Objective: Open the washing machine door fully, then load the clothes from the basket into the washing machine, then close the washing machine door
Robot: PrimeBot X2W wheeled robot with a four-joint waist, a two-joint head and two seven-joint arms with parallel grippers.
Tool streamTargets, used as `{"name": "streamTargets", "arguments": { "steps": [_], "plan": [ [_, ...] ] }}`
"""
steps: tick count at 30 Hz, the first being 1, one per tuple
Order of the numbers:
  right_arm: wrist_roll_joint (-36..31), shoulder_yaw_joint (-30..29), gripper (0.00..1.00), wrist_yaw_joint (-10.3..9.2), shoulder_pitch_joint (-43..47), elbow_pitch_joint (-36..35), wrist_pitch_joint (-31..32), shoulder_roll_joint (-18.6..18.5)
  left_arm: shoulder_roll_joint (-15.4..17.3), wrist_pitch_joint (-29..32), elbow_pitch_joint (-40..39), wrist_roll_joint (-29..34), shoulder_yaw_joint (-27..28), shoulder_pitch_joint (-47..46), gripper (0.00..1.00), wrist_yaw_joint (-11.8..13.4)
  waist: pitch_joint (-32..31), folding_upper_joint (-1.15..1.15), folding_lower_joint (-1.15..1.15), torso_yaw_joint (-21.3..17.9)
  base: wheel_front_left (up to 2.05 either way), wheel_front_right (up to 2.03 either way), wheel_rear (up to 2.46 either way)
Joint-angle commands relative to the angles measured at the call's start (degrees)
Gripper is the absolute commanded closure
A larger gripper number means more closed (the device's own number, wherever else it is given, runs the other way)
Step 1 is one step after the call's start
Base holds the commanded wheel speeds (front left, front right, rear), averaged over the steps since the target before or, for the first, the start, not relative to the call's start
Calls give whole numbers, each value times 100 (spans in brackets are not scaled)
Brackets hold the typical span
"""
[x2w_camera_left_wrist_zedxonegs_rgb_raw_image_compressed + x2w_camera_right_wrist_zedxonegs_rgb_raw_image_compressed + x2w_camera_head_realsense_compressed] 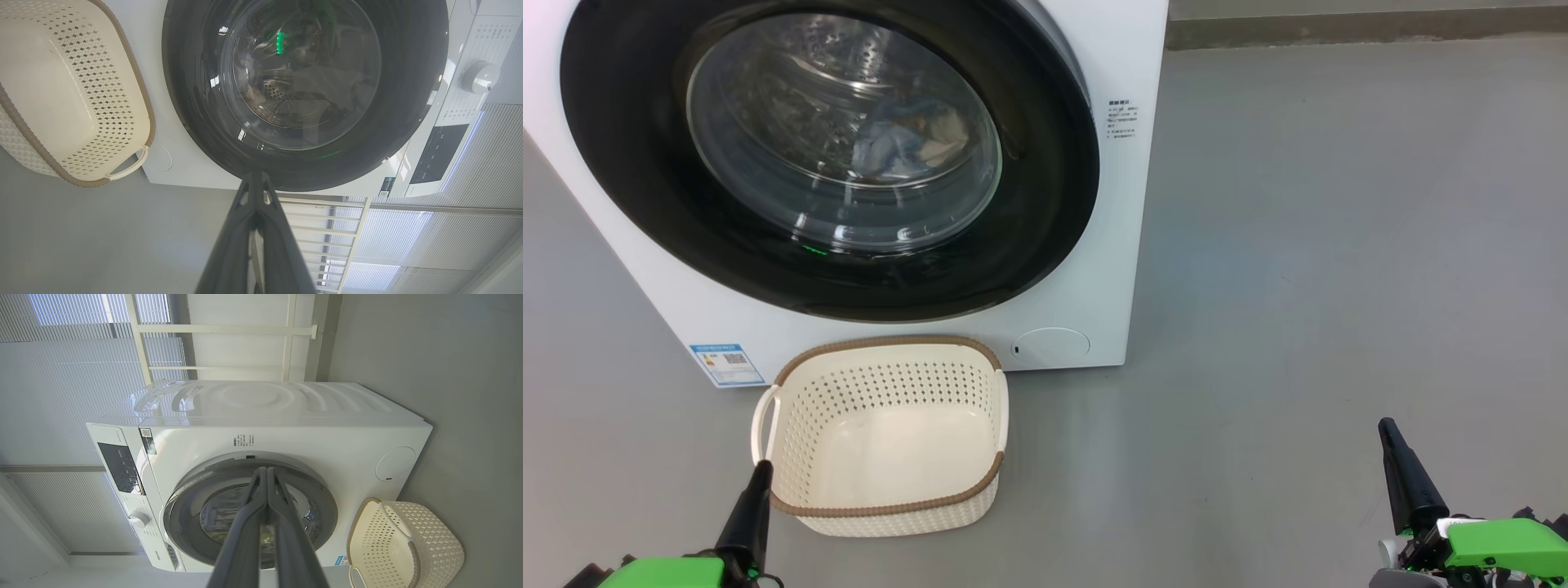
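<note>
The door (629, 147) appears shut against the washer (1119, 65), with the clothes (907, 143) behind its glass and the basket (890, 343) empty just in front. The left gripper (761, 468) and right gripper (1387, 426) hang near, jaws pressed together, holding nothing. All 3 steps look done. A gentle push on the rim's right side would confirm the latch.

I hold the left gripper (762, 467) fully closed, both dark fingers pressed together into one tapered point with nothing between them. The right gripper (1387, 426) is in the same closed, empty state. Each finger pair projects forward from a green wrist housing (1503, 543), tips leaning slightly toward the opposite gripper.
</note>
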Motion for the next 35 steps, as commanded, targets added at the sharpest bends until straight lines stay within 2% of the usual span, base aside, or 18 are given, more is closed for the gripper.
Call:
{"name": "streamTargets", "arguments": {
  "steps": [1, 35],
  "plan": [
    [-53, 141, 100, 9, -231, -145, 36, -12, 149, 34, -113, -48, 174, -233, 100, -41, 0, 0, 0, 0, 0, 0, 0],
    [-62, 130, 100, 9, -232, -144, 45, -5, 149, 34, -114, -48, 173, -233, 100, -41, 0, 0, 0, 0, 0, 0, 0]
  ]
}}
